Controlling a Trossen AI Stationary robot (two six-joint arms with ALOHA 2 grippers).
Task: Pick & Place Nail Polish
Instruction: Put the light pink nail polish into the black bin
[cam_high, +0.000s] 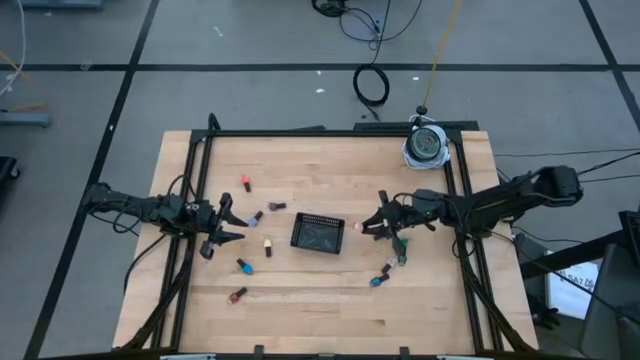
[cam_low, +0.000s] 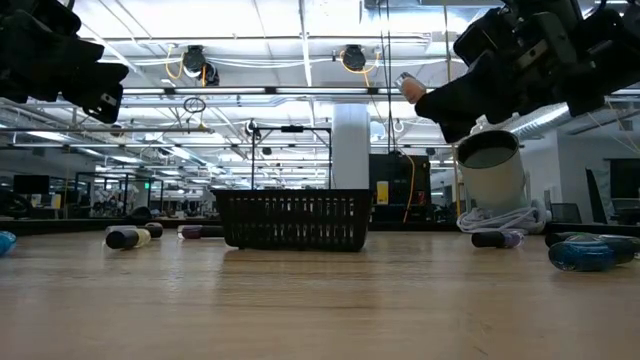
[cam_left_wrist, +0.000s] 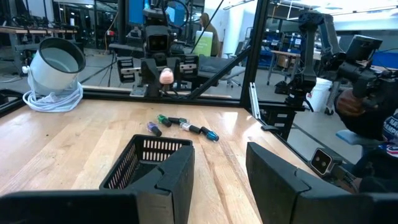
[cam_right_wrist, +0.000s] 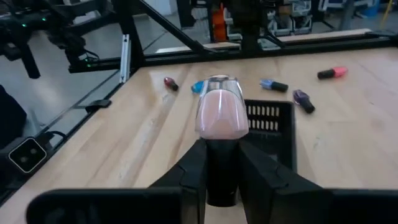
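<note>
My right gripper (cam_high: 368, 225) is shut on a pink nail polish bottle (cam_right_wrist: 220, 113) in the air just right of the black mesh tray (cam_high: 318, 232). It also shows in the low view (cam_low: 408, 87), well above the table. My left gripper (cam_high: 228, 222) is open and empty, left of the tray, above the table (cam_left_wrist: 217, 168). Other bottles lie on their sides on the wood: red (cam_high: 246, 183), purple (cam_high: 256, 216), yellow (cam_high: 268, 246) and blue (cam_high: 243, 266) on the left, green (cam_high: 400, 245) and teal (cam_high: 378, 280) on the right. My right gripper pinches the pink bottle's dark cap (cam_right_wrist: 221, 163) between its two fingers. The fingers come about level from the table's right, and the bottle lies along them. Its pink body (cam_right_wrist: 220, 121) sticks out past the fingertips toward the tray, lifted clear of the table.
A white cylindrical container (cam_high: 425, 145) with a coiled white cord stands at the far right corner. A black frame (cam_high: 330, 132) runs round the table's edges. Bare wood lies near the front edge.
</note>
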